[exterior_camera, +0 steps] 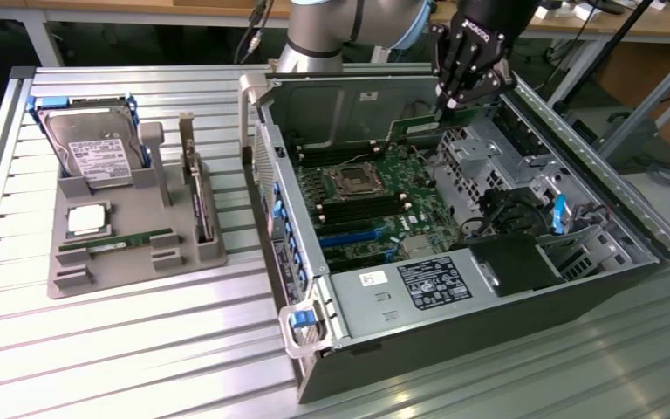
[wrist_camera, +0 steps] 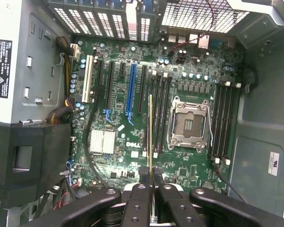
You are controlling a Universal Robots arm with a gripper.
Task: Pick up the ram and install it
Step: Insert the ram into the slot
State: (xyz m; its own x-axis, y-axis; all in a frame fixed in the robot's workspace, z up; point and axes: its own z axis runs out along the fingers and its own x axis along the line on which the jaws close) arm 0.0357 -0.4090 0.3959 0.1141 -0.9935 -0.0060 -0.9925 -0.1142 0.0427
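Gripper [wrist_camera: 151, 174] [exterior_camera: 446, 106]: black fingers [wrist_camera: 141, 198] pressed flat against both faces of the ram [wrist_camera: 151, 137] [exterior_camera: 419, 131], with no gap beyond the board's own thickness.

Ram: thin green stick, seen edge-on in the wrist view with its gilt contact edge toward the motherboard [wrist_camera: 118, 101] [exterior_camera: 370, 214]. It is held inside the open computer case [exterior_camera: 487, 340], toward the far end. It lines up with the black memory slots [wrist_camera: 159, 113] that lie between the blue expansion slot [wrist_camera: 130, 90] and the processor socket [wrist_camera: 188, 124]. Whether it touches a slot cannot be told.

Motherboard: green, flat on the floor of the case. It carries a metal-framed socket, a second bank of memory slots [wrist_camera: 225, 120] on the socket's other side, and a silver finned heat sink [wrist_camera: 102, 142].

Computer case: dark tower laid on its side with the side panel off, on the exterior view's right. A power supply [exterior_camera: 434, 284] with a printed label sits at the near end.

Robot arm [exterior_camera: 335, 26]: grey, at the far edge behind the case.

Grey tray [exterior_camera: 137, 271]: on the exterior view's left, just beside the case. It holds:
- a hard drive [exterior_camera: 97, 153] at the far end
- a square silver processor chip [exterior_camera: 88, 220] in the middle
- a second green stick [exterior_camera: 116, 243] lying in a nearer slot
- a taller expansion card [exterior_camera: 201, 205] on edge along the side toward the case

Table [exterior_camera: 137, 349]: slatted aluminium, bearing the tray and the case.
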